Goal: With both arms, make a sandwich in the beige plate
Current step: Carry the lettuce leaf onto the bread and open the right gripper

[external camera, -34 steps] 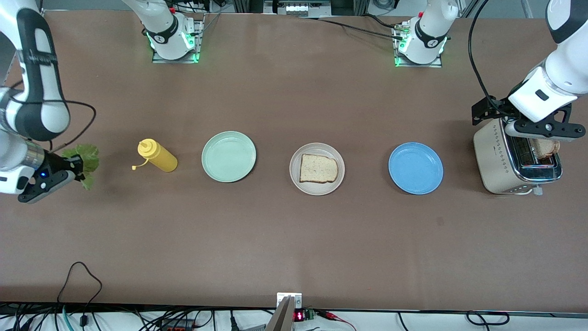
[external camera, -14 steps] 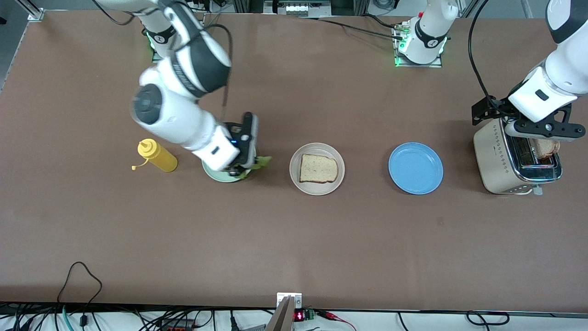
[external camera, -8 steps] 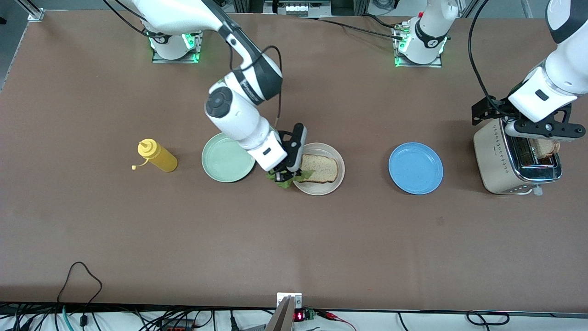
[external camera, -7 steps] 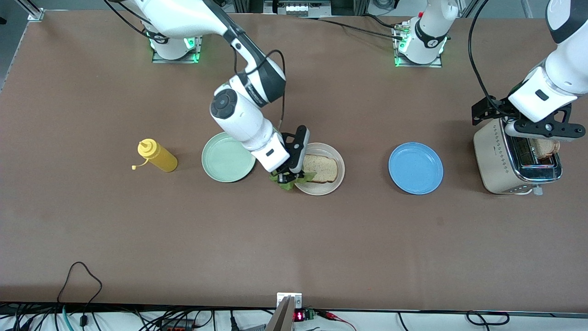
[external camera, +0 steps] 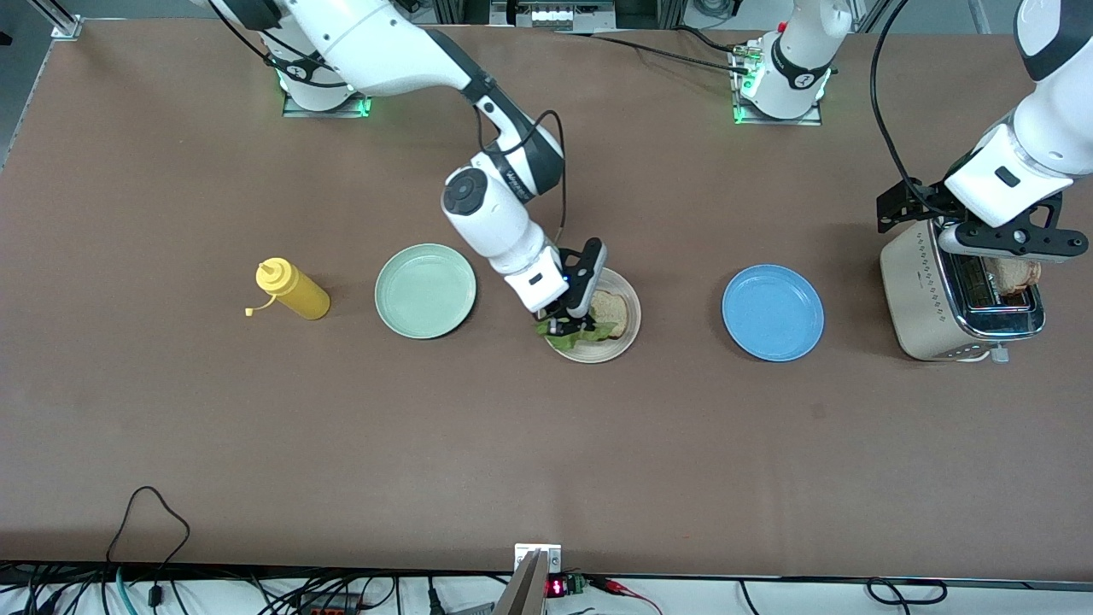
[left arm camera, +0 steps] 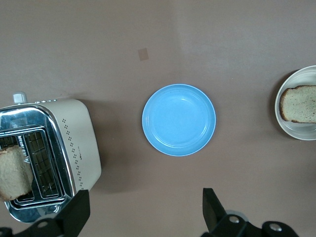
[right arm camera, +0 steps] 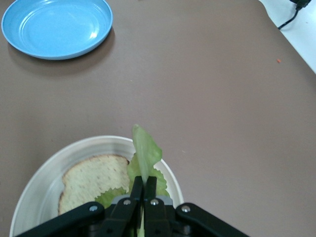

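Right pincer (right arm camera: 144,190) clamps lettuce (right arm camera: 145,153) over beige plate (right arm camera: 49,163); left pincer (left arm camera: 143,210) gapes above toaster (left arm camera: 54,148).

A pale beige round plate (external camera: 618,345) is showing a light-brown bread slice (external camera: 610,314) with darker crust, speckled. A ruffled green lettuce leaf (right arm camera: 145,150) is looking yellow-green. A round plate (external camera: 773,313) is showing bright blue, another (external camera: 425,290) mint green. A squeeze bottle (external camera: 291,289) is glowing yellow. A cream toaster (external camera: 920,299) is showing dotted diamonds.
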`<state>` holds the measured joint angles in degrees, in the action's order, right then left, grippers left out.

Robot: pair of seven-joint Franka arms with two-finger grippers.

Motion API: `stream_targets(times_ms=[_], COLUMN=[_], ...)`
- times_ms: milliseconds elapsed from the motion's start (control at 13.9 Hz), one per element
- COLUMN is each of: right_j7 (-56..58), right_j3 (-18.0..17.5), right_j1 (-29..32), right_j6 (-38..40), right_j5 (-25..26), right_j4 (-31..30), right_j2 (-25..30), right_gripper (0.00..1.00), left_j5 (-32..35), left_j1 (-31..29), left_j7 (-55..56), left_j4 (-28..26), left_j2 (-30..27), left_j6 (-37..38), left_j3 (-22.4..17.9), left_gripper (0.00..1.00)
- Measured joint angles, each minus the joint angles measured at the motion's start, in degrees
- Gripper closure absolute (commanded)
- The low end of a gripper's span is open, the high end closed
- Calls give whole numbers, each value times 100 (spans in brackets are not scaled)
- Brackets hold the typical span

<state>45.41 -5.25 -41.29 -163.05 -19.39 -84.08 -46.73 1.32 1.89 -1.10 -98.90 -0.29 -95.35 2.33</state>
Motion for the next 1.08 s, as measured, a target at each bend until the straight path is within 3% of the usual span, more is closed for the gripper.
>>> stream_targets(times_ms=[72,144,215,575,790,1077], right_j7=[-54,-73,-102,-497,-1223,-3009], right_j3=[1,1,2,51,116,142], right_j1=[-76,-120,-131,-92,43,431], right_j6=[-144,-233,-273,151,1278,2946], right_j5=[0,-2,-4,-12,-31,-37], right_j4=[-2,-1,-2,83,240,278], right_j2=[-97,-169,-213,-137,298,1231], right_gripper=[100,71,1,0,0,0], left_j5=[0,0,0,0,0,0], left_j1=[0,0,0,0,0,0], left_j7=[0,0,0,0,0,0], left_j4=[0,0,0,0,2,7], left_j2=[0,0,0,0,0,4], left_j6=[0,0,0,0,0,0], left_j3=[0,0,0,0,0,0], left_gripper=[0,0,0,0,0,0])
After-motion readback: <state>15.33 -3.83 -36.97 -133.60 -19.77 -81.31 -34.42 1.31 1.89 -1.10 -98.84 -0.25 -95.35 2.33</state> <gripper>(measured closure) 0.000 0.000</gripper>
